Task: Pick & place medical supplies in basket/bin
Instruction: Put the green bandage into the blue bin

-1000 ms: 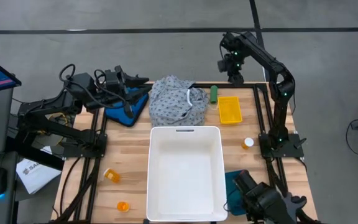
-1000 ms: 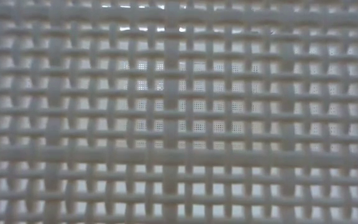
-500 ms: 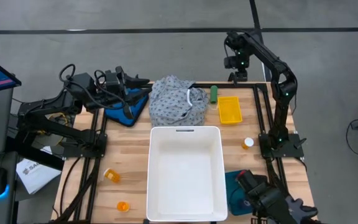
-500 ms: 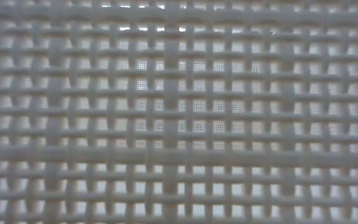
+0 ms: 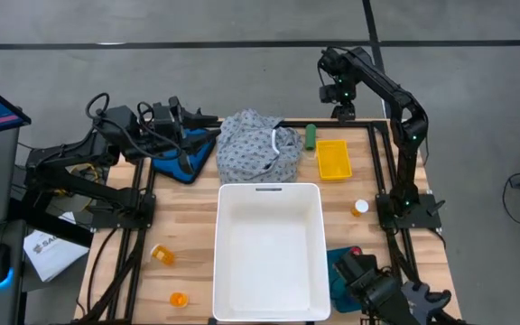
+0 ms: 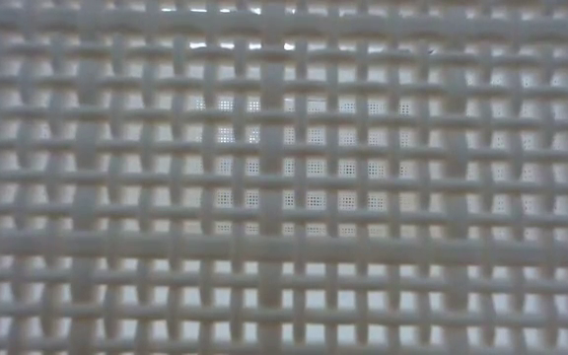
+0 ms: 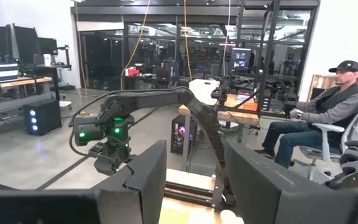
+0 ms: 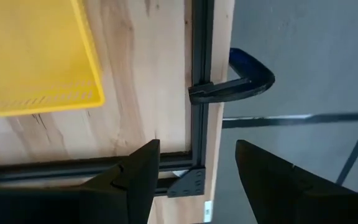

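Left gripper point(image 5: 208, 124) hovers high above the table's far left edge, fingers parted, holding nothing. Paper point(image 5: 48, 247) beside the table carries partly legible lettering, unreadable. Dotted garment point(image 5: 255, 149) lies behind the white bin point(image 5: 269, 191). Right gripper point(image 5: 339, 110) hangs beyond the far right corner, parted, empty.

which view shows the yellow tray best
The high view: the whole yellow tray lies in sight on the table, right of the green cylinder. The right wrist view catches only one corner of it. The low view is filled by white mesh; the left wrist view misses it.
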`<state>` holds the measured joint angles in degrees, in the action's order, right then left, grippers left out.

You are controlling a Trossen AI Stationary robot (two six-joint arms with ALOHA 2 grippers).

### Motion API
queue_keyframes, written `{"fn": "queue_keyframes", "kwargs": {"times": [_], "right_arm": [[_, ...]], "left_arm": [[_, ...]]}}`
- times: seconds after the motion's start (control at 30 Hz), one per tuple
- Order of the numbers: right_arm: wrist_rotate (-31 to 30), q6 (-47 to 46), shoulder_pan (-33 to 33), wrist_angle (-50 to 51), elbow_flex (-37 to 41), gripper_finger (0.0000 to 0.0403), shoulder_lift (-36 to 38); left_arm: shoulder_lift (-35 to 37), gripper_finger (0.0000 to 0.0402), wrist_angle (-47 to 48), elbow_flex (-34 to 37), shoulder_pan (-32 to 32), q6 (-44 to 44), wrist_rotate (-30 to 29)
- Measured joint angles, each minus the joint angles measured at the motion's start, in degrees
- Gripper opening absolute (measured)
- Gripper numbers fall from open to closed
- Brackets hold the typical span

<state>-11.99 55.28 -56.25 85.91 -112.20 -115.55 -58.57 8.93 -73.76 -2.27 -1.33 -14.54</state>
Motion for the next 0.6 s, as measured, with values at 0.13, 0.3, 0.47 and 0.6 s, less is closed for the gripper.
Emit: {"fn": "queue_keyframes", "kwargs": {"times": [0.13, 0.3, 0.47, 0.6], "right_arm": [[0.0, 7.1, 0.2, 0.0, 0.0, 0.0207, 0.0], [0.3, 10.7, 0.4, -2.7, 0.0, 0.0207, 0.0], [0.3, 15.8, 1.2, -5.1, 0.0, 0.0207, 0.0], [5.4, 16.5, 1.5, -5.0, 0.0, 0.0207, 0.0]], "left_arm": [[0.0, 0.0155, 0.0, 0.0, 0.0, 0.0, 0.0], [0.0, 0.0155, 0.0, 0.0, 0.0, 0.0, 0.0], [0.0, 0.0155, 0.0, 0.0, 0.0, -0.1, 1.4], [0.0, 0.0155, 0.0, 0.0, 0.0, -0.2, 1.5]]}}
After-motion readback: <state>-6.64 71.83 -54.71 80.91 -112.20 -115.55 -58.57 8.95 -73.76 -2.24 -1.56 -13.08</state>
